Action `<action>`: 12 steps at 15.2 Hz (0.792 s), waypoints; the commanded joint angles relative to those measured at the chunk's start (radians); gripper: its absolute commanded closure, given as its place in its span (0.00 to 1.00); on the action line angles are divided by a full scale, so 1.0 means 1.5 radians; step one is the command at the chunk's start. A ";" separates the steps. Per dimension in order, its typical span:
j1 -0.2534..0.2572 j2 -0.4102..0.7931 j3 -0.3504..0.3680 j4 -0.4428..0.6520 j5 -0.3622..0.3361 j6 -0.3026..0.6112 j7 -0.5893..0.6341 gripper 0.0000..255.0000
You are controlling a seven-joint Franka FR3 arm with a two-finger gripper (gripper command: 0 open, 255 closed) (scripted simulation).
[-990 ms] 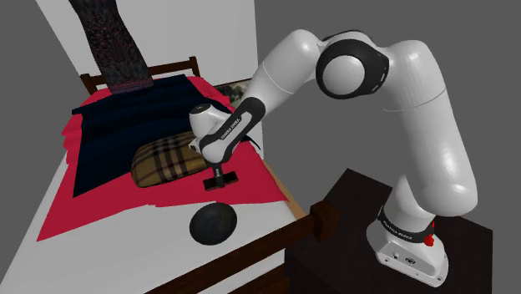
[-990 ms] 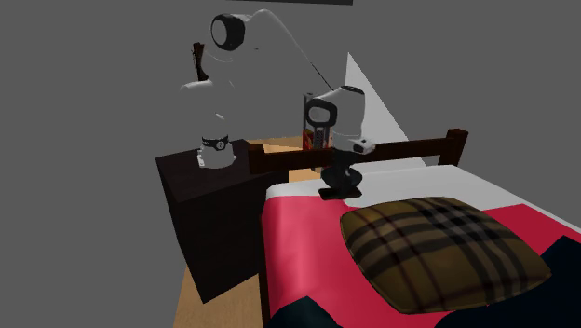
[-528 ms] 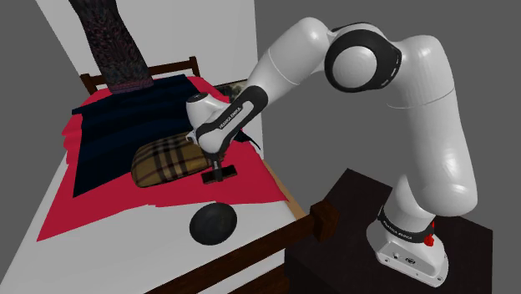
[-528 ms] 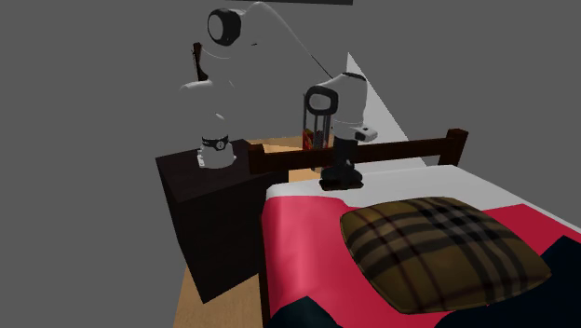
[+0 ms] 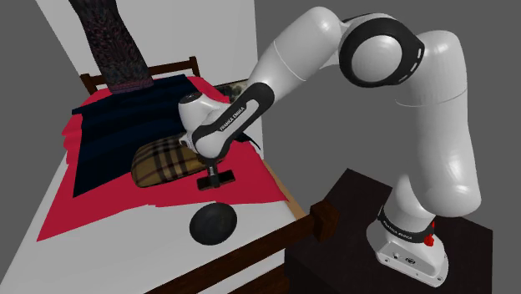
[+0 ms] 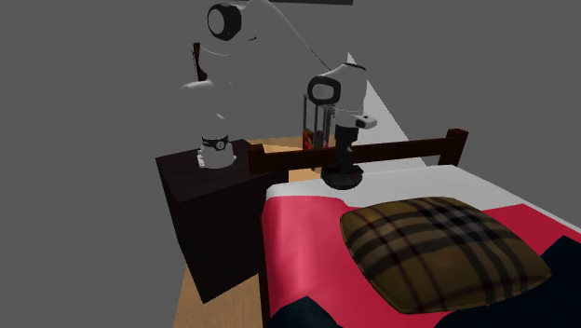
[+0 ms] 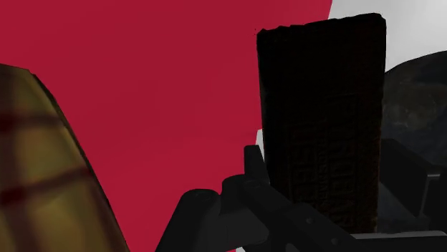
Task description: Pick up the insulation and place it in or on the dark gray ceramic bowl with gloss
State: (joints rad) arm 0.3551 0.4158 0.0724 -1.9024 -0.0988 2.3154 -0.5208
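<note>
My gripper [image 5: 215, 177] is shut on the insulation [image 7: 321, 118], a flat, dark, rough-textured slab that stands up between the fingers in the wrist view. It hangs just above the red blanket [image 5: 167, 196], beside the plaid pillow [image 5: 165, 160]. The dark glossy bowl [image 5: 212, 224] sits on the white sheet a little nearer the footboard than the gripper, and its rim [image 7: 419, 93] shows past the slab. In the second exterior view the gripper [image 6: 341, 175] hovers near the footboard end of the bed.
A dark wooden footboard rail [image 5: 250, 250] runs close to the bowl. A navy blanket [image 5: 125, 125] covers the far half of the bed. A dark patterned cloth [image 5: 113, 42] hangs on the wall behind. The dark stand [image 5: 367, 242] is beside the bed.
The arm has swung and the hand has turned more upright, lifting the slab up, away from the bed. The bowl has not moved.
</note>
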 commanded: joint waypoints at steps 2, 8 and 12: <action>0.030 -0.021 0.011 -0.028 -0.004 0.005 0.045 1.00; 0.090 -0.048 0.036 -0.062 -0.012 0.007 0.136 1.00; 0.096 -0.031 0.036 -0.068 -0.018 0.029 0.146 1.00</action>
State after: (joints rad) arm 0.4972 0.3610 0.1264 -2.0033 -0.1228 2.3498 -0.3059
